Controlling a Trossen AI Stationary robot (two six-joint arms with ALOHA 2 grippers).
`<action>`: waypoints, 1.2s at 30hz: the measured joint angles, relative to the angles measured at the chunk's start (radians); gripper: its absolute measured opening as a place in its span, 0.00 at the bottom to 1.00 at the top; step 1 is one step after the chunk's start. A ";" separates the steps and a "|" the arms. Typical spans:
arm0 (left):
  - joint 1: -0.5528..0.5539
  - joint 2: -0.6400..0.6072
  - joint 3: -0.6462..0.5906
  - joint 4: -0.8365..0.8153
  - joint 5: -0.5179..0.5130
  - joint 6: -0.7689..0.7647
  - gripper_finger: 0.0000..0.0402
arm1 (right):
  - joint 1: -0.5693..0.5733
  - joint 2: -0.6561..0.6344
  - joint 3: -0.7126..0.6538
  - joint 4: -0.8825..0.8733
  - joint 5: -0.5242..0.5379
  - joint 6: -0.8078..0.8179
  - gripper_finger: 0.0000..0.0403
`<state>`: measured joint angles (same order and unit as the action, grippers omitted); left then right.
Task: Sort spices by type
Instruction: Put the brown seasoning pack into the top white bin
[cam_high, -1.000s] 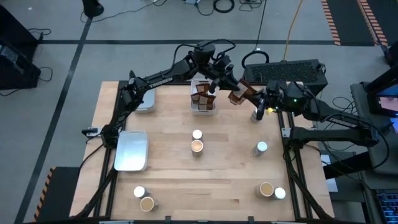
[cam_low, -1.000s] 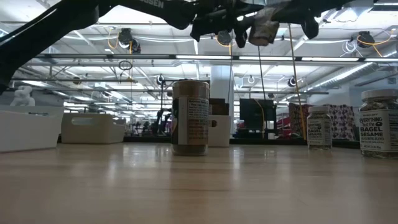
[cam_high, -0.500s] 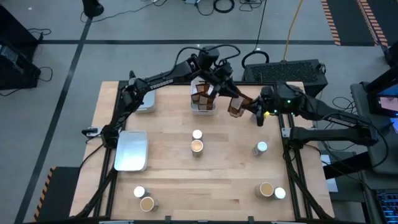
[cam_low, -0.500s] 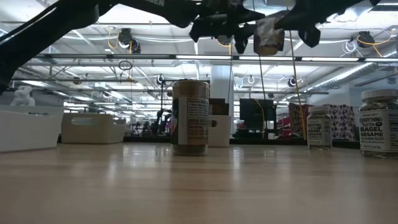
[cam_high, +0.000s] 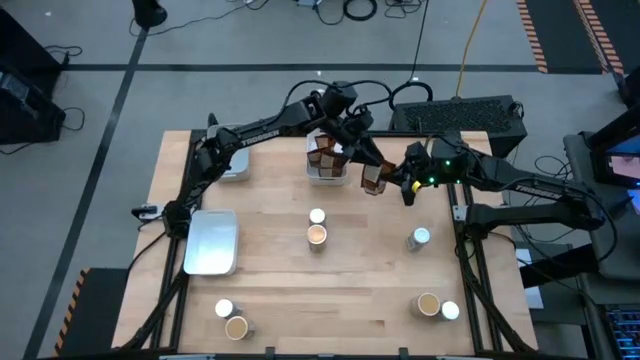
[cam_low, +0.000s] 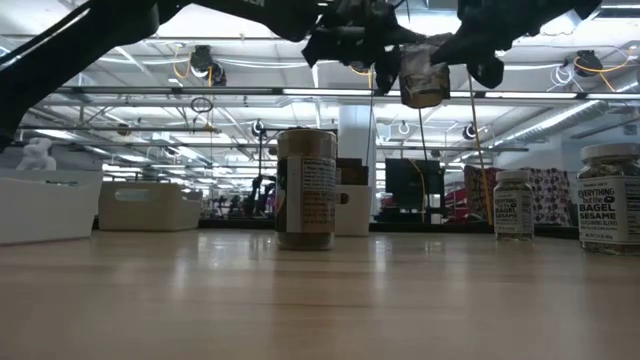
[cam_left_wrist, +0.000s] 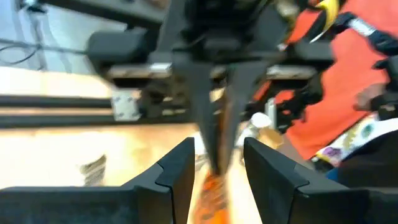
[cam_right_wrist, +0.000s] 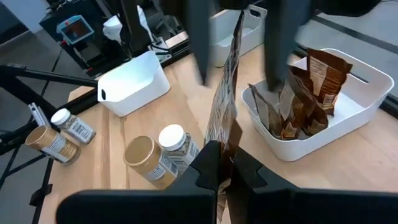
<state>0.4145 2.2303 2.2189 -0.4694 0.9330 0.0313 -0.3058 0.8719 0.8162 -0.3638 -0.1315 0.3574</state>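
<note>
A dark brown spice packet (cam_high: 372, 178) is in the air just right of the white bin (cam_high: 328, 170), which holds more brown packets (cam_right_wrist: 311, 99). My right gripper (cam_right_wrist: 227, 165) comes in from the table's right and is shut on the packet. My left gripper (cam_left_wrist: 217, 165) reaches over the bin and is open, one finger on each side of the packet's far end (cam_right_wrist: 238, 28) without touching it. White-topped jars (cam_high: 317, 215) and amber-topped jars (cam_high: 316, 235) stand upright on the table. My right gripper pinches the brown packet between its two fingers at the end nearest its wrist (cam_right_wrist: 225, 146). It comes at it from the table's right. The packet is seen edge-on and runs straight out beyond the fingertips. It is lifted clear of the table (cam_low: 424, 80).
A pale tray (cam_high: 212, 240) lies at the table's left side and a smaller white bin (cam_high: 235, 160) near the far left corner. More jars stand at the near right (cam_high: 427, 304), near left (cam_high: 236, 327) and right (cam_high: 420, 237). Bare wood lies between them.
My right gripper has carried the packet down and toward the table's near edge, a little leftward, keeping its hold. My left gripper has followed it the same way, staying around the packet's far end.
</note>
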 joint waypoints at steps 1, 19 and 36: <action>0.000 0.000 0.000 -0.018 -0.013 0.012 0.36 | 0.000 0.000 0.000 0.003 -0.001 -0.001 0.00; 0.000 0.000 -0.001 -0.034 0.002 0.036 0.05 | 0.000 0.000 0.000 0.007 0.004 -0.003 0.00; 0.030 -0.002 -0.001 -0.041 0.004 0.035 0.01 | -0.001 -0.024 0.000 -0.036 0.125 -0.030 0.29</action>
<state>0.4442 2.2284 2.2181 -0.5109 0.9368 0.0666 -0.3069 0.8482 0.8162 -0.4000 -0.0063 0.3276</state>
